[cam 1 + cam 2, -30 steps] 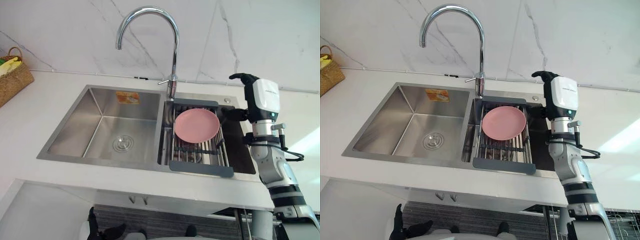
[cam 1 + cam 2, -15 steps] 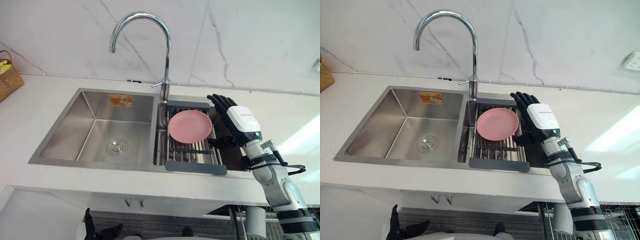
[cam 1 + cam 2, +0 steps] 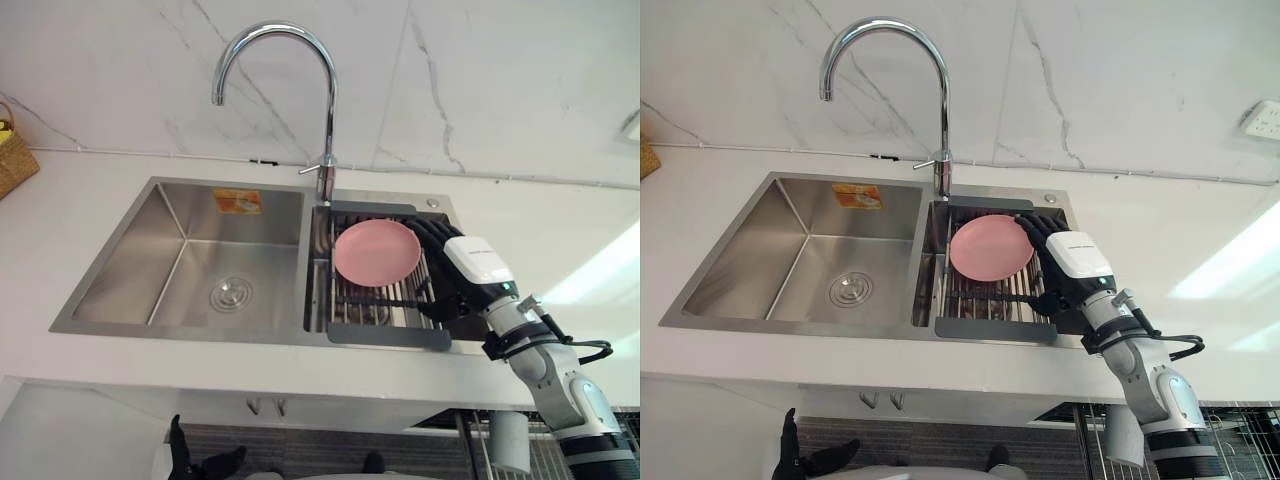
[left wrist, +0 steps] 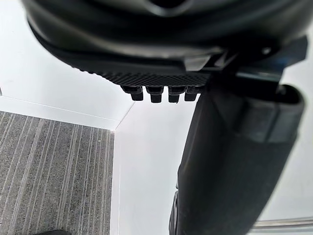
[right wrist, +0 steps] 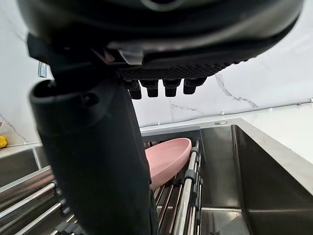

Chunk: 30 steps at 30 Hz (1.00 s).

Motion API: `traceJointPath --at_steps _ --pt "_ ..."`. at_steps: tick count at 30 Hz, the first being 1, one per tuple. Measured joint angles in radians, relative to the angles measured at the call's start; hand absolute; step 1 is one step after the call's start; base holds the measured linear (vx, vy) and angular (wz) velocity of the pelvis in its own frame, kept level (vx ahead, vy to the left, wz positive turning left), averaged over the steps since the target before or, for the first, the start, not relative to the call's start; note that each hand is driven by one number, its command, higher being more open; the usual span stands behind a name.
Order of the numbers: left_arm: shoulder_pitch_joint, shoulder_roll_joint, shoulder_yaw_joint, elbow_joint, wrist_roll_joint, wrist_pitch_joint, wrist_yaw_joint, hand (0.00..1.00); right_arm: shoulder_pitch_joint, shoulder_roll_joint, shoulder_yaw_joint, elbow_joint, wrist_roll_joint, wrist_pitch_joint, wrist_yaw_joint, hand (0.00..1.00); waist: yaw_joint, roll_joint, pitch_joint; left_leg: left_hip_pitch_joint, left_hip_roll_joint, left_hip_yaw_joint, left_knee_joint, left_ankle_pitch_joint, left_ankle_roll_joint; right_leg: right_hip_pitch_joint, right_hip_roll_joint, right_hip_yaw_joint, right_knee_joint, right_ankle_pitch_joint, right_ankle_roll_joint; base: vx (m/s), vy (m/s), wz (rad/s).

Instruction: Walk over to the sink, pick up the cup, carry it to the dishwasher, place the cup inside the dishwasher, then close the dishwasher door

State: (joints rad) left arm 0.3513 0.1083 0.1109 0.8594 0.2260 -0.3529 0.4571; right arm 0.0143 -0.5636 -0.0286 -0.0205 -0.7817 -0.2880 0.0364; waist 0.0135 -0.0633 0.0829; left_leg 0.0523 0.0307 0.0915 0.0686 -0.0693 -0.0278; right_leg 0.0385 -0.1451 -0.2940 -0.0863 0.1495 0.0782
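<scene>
A steel double sink (image 3: 180, 250) is set in the white counter, with a tall curved faucet (image 3: 325, 100) behind the divider. In the right basin a dark drying rack (image 3: 385, 335) holds a pink plate (image 3: 375, 252). My right hand (image 3: 470, 262) reaches down into the right basin just right of the plate, fingers straight and open, holding nothing. The right wrist view shows its thumb (image 5: 98, 161) before the plate (image 5: 166, 159) and the rack bars. It also shows the gap between the rack and the basin wall. My left hand (image 4: 161, 73) hangs open above grey floor.
A woven basket (image 3: 12, 160) sits at the counter's far left. The marble wall rises behind the sink, with a socket (image 3: 1260, 118) at the right. The left basin (image 3: 790, 260) holds only its drain. White counter (image 3: 560, 230) spreads right of the sink.
My right hand has come down from above the counter and tipped forward into the right basin beside the plate. The camera has shifted a little.
</scene>
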Motion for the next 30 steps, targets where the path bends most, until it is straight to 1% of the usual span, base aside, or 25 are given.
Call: traceJointPath --at_steps 5,8,12,18,20,24,26,30 --pt "0.000 0.000 0.000 0.000 0.000 0.002 0.000 1.00 0.000 0.000 0.018 0.006 -0.007 0.001 -0.002 1.00 0.002 0.000 0.000 0.000 -0.001 -0.016 0.004 0.000 0.000 0.011 -0.001 -0.016 0.000 -0.003 0.000 0.00 -0.001 0.09" --pt "-0.001 0.000 0.000 0.000 0.000 0.002 0.000 1.00 -0.001 0.003 0.042 0.022 -0.018 0.001 -0.013 1.00 0.012 -0.001 0.000 0.000 -0.005 -0.023 0.004 0.001 0.000 0.014 -0.001 -0.022 0.000 -0.005 0.000 -0.02 0.002 0.07" --pt "-0.003 0.001 0.000 0.000 0.000 0.003 0.000 1.00 -0.007 0.014 0.057 0.083 -0.056 0.012 -0.055 1.00 0.024 -0.006 -0.001 -0.004 -0.011 -0.053 0.005 0.002 0.001 0.027 -0.006 -0.051 0.000 -0.010 0.005 -0.01 0.003 0.19" --pt "-0.005 0.009 0.000 0.001 0.000 0.008 0.000 1.00 -0.035 0.032 0.095 0.133 -0.151 0.036 -0.108 1.00 0.040 -0.018 0.001 -0.009 -0.015 -0.067 0.004 0.005 0.003 0.029 -0.009 -0.065 0.000 -0.012 0.005 -0.01 0.004 0.09" --pt "-0.005 0.011 0.000 0.001 0.000 0.008 0.000 1.00 -0.051 0.044 0.110 0.156 -0.195 0.053 -0.133 1.00 0.042 -0.023 0.003 -0.010 -0.017 -0.072 0.004 0.008 0.004 0.030 -0.011 -0.069 0.000 -0.012 0.005 -0.03 0.004 0.07" --pt "-0.009 0.014 -0.002 0.002 -0.001 0.008 0.000 1.00 -0.061 0.058 0.140 0.199 -0.289 0.106 -0.198 1.00 0.053 -0.027 0.006 -0.015 -0.020 -0.084 0.003 0.013 0.005 0.032 -0.014 -0.081 0.000 -0.013 0.005 -0.04 0.000 0.09" --pt "-0.009 0.014 -0.002 0.002 -0.001 0.008 0.001 1.00 -0.076 0.062 0.155 0.232 -0.326 0.136 -0.231 1.00 0.053 -0.027 0.006 -0.017 -0.022 -0.092 0.000 0.018 0.005 0.032 -0.015 -0.089 0.000 -0.013 0.004 -0.04 -0.004 0.12" --pt "-0.009 0.016 -0.003 0.004 -0.002 0.008 0.004 1.00 -0.084 0.085 0.177 0.250 -0.384 0.172 -0.299 1.00 0.052 -0.028 0.007 -0.016 -0.022 -0.101 -0.013 0.028 0.002 0.032 -0.015 -0.096 0.000 -0.013 0.004 -0.05 -0.008 0.06"
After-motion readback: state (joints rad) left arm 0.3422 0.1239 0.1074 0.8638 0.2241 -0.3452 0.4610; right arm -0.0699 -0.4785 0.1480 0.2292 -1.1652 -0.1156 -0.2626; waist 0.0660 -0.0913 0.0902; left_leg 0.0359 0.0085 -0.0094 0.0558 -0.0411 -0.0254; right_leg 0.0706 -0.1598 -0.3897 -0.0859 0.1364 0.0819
